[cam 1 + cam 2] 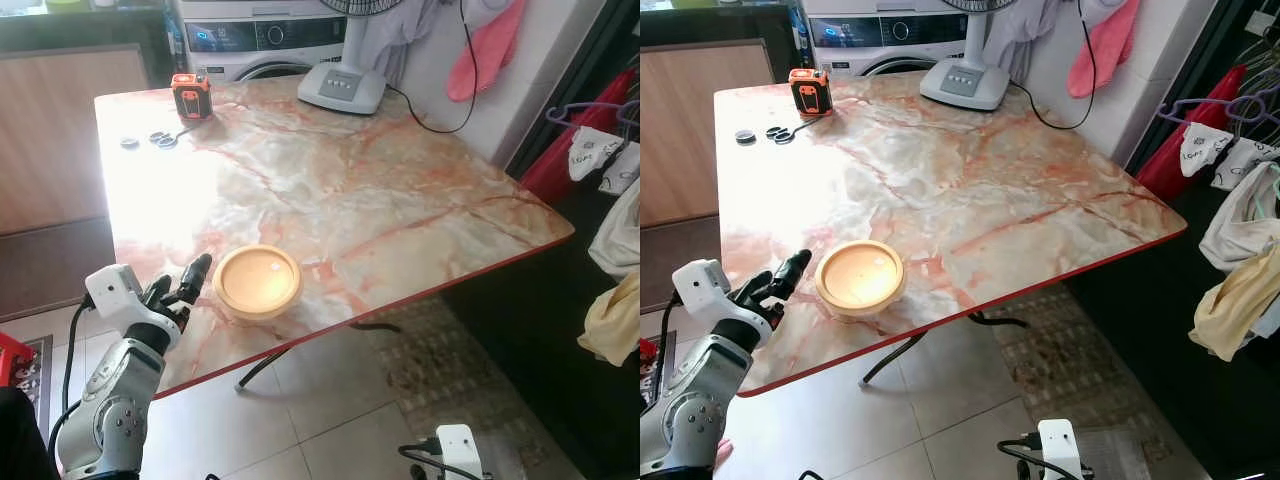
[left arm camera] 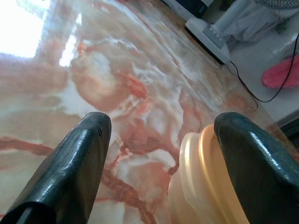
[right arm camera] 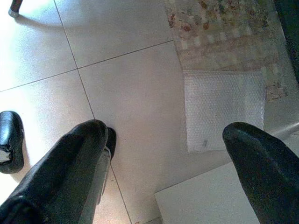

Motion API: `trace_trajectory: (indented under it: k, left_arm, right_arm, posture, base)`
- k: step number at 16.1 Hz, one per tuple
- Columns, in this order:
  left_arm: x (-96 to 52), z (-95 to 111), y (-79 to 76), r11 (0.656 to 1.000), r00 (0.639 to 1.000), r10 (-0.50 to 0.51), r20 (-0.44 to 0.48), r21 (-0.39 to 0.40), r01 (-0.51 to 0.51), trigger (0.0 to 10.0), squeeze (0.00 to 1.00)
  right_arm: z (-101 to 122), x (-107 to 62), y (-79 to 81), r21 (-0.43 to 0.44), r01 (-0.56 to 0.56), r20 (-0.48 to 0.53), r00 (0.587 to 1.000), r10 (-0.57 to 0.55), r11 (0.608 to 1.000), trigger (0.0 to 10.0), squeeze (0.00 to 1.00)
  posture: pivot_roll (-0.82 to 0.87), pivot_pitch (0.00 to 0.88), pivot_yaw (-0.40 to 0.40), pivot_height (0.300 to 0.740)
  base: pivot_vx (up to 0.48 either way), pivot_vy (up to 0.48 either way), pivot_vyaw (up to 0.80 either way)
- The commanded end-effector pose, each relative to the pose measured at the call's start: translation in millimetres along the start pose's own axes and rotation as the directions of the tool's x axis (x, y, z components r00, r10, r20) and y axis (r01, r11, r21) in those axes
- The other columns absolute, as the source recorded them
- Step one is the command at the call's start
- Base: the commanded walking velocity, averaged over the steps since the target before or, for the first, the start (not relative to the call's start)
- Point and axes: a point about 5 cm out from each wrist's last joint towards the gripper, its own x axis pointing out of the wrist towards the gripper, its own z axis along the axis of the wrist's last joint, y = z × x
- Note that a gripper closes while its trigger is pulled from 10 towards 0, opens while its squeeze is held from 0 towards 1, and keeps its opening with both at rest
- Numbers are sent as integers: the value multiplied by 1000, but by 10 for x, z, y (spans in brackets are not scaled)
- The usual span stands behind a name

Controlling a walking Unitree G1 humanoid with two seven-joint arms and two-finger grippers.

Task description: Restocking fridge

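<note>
Left eye view, near to far: the left gripper [image 1: 186, 281] sits at the near-left edge of the marble table [image 1: 400, 190], fingers spread and released, nothing between them. Just beside it, at about 3 o'clock from the fingertips, lies the round tan container [image 1: 258, 282], flat on the tabletop near the front edge, lid side up. Left wrist view confirms it: one black finger [image 2: 252, 168] stands close against the container's rim [image 2: 205, 182], the other finger is well out over bare marble, so the container is off to one side of the open span, not centred in it. Whether that finger is touching the rim I cannot tell. The right gripper [image 3: 163, 172] hangs idle low over the tiled floor [image 3: 135, 93], fingers parted and empty, a sheet of bubble wrap [image 3: 224, 107] below it. Progress, as a judgement: early. The container is not yet grasped or lifted, and no fridge is to be seen from here, so pickup, carry and placing are all left to do. Farther back on the table, at 11 o'clock from the container: an orange tape measure [image 1: 191, 96], scissors [image 1: 163, 138] and a small dark disc [image 1: 129, 142]. At the far edge, 12 to 1 o'clock, a fan base [image 1: 341, 86] with its cord; behind it a washing machine [image 1: 250, 38].
</note>
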Motion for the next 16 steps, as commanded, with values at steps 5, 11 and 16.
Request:
trace_trajectory:
  k: [5, 11, 16]
  left_arm:
    - [157, -85, -48, 999, 996, -39, -75, -28, 37, 10000, 0]
    - [237, -142, -94, 998, 993, -62, -98, -26, 60, 10000, 0]
    - [275, -251, -173, 988, 973, -142, -180, 32, 150, 10000, 0]
  right_arm:
    - [-17, -6, -48, 2, 12, -9, 1000, -12, 1000, 10000, 0]
    - [-15, -6, -55, 0, 12, -7, 1000, -12, 1000, 10000, 0]
    - [-15, -6, -50, 2, 12, -7, 1000, -12, 1000, 10000, 0]
  posture:
    - [44, 85, -124, 740]
    - [41, 82, -124, 740]
    - [40, 71, -119, 740]
  base:
    - [0, 0, 0]
    - [0, 0, 0]
    - [0, 0, 0]
